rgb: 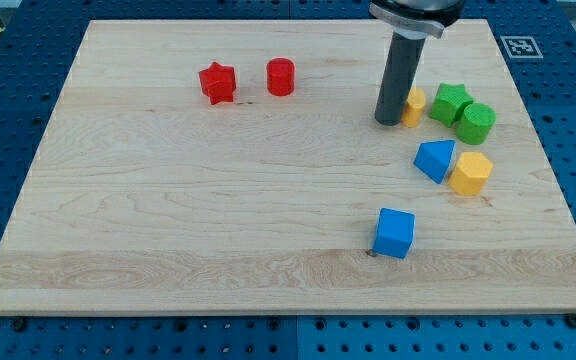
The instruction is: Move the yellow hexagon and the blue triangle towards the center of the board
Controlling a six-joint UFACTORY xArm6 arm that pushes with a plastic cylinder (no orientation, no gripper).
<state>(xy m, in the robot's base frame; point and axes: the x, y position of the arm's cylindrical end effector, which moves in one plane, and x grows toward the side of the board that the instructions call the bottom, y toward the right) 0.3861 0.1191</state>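
Nearest the view's bottom sits a blue cube (395, 233), alone on the wooden board (168, 220) and no part of the task. Above it and toward the view's right lie the two task blocks: the blue triangle (435, 160) and, touching or all but touching its right side, the yellow hexagon (470, 173). Both rest well to the right of the board's centre, close to the right edge.

The arm carries no claw at all, so nothing opens, closes or holds; it ends in a dark rod, and the tip (388, 122) rests on the board just above and slightly left of the blue triangle. A small yellow block (414, 106), its shape partly hidden by the rod, sits right beside the tip on the right; whether they touch cannot be told. Further right are a green star (452, 103) and a green cylinder (477, 122). A red star (217, 83) and a red cylinder (281, 76) stand far off toward the view's top left.

The deciding relation is this: the centre lies to the left of the pair, yet the tip stands on their upper-left side. A leftward push therefore likely requires the tip to travel round to the hexagon's right side first, so that the hexagon drives the triangle ahead of it.
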